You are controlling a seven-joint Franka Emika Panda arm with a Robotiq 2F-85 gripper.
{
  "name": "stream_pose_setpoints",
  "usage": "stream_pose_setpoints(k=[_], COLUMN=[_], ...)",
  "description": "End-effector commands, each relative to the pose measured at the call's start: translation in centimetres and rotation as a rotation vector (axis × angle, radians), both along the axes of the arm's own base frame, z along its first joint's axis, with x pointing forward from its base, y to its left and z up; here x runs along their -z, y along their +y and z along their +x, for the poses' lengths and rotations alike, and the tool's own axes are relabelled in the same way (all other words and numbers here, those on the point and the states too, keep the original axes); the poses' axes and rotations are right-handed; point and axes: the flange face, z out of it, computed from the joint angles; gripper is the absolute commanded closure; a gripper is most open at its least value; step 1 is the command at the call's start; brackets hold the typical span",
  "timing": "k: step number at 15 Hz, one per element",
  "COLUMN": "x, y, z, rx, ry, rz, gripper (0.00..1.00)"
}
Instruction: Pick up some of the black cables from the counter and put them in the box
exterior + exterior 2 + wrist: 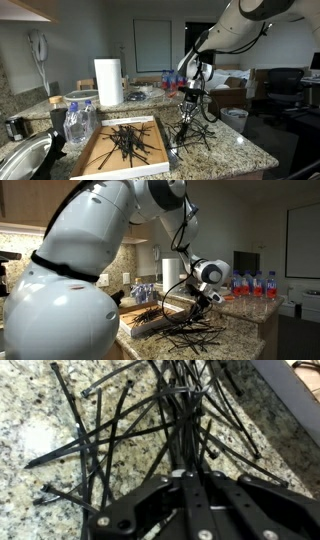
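The black cables lie in a spiky heap on the granite counter, beside the box. They also show in an exterior view and in the wrist view. My gripper stands right over the heap, fingers pointing down. In the wrist view the fingers are shut on a bunch of the cables, whose lower ends fan out on the counter. The tan cardboard box sits next to the heap and holds several black cables. The box edge also shows in an exterior view.
A paper towel roll stands behind the box. Water bottles stand beside it. A round metal bowl is at the near corner. More bottles with blue caps stand at the counter's far end. The counter edge drops off just beyond the heap.
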Motion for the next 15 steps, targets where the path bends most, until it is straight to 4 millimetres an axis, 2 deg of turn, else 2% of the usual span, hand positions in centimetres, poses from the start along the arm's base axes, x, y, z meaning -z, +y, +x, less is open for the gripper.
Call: stream_pose_setpoints(k=[1,5,9,13,15], x=[-4.6,-8.5,-11.9,-15.5,-18.2], y=[-0.1,0.9,3.0,7.1,9.6], z=[-3.3,-3.9,-3.3,-2.0,-1.6], rx=[0.013,-0.041,-0.155,-0.335,-0.421], ry=[-0.079,-0.147,-0.208,-0.284,-0.323], rz=[-0.025,-0.052,-0.106,-0.179,-0.215], gripper=[0.92,0.92,0.92,0.92,0.92])
